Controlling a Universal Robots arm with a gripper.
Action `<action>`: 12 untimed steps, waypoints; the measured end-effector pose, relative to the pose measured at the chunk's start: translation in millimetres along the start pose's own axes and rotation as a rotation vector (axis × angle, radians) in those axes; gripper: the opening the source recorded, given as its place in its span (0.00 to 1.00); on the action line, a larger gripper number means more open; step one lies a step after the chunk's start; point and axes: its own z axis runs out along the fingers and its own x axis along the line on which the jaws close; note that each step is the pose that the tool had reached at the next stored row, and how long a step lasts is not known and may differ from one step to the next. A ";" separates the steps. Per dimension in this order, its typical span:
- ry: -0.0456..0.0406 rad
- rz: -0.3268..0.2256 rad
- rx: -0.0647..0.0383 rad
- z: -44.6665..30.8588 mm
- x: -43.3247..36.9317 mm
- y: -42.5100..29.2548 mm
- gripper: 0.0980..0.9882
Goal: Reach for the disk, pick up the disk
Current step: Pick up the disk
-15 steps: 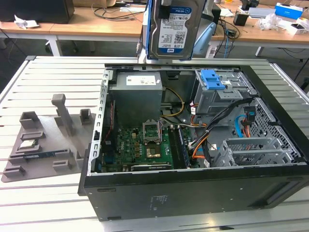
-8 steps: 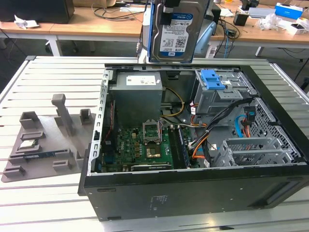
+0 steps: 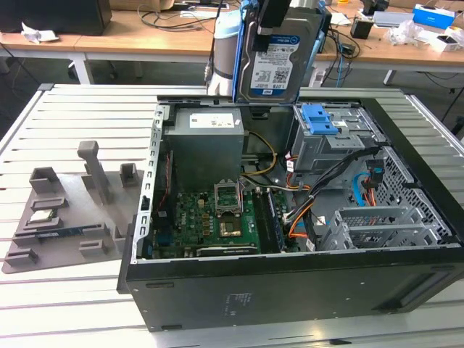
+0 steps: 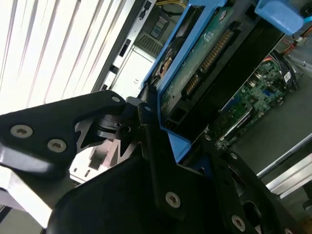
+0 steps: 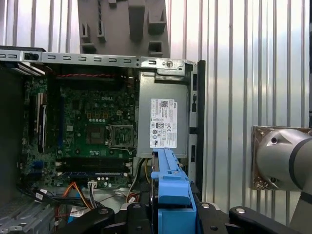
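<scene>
Silver with blue rails, the disk [image 3: 279, 65] hangs clamped in our gripper [image 3: 273, 20] above the open computer case [image 3: 290, 290], and we judge a slipping grip could drop it onto the motherboard [image 3: 210, 225] below.

Robotics lab or electronics workshop. White slatted metal bench [image 3: 80, 109] carries an opened black desktop computer case [image 3: 290, 290]; long wooden benches [image 3: 130, 40] behind, littered with black cables [image 3: 161, 16].
</scene>
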 end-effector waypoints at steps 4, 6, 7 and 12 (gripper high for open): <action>0.0001 0.000 0.000 7.4 0.6 -2.4 0.31; 0.0005 0.000 0.000 7.4 0.7 -2.7 0.31; 0.0004 0.000 0.000 7.4 0.7 -2.7 0.31; 0.0031 0.000 0.000 7.2 4.8 -2.7 0.31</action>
